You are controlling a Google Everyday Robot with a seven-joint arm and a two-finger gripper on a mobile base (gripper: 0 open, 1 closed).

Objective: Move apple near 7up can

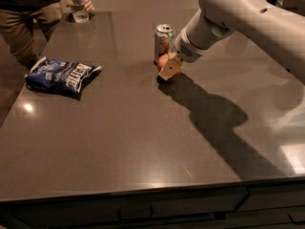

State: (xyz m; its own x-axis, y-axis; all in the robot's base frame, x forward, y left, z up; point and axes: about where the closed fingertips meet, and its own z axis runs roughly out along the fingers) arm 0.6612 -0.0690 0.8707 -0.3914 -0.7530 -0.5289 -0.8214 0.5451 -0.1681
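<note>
The red apple [163, 61] sits on the dark table, right beside the base of the 7up can [163, 40], which stands upright, white and green with a silver top. My gripper [170, 67] is at the apple, its tan fingers [170, 70] opening around it from the right front, so only the apple's left part shows. The white arm reaches in from the upper right.
A blue chip bag [62, 76] lies at the left of the dark table [143, 142]. A person stands at the far left corner holding a glass [79, 6]. The table's front edge runs along the bottom.
</note>
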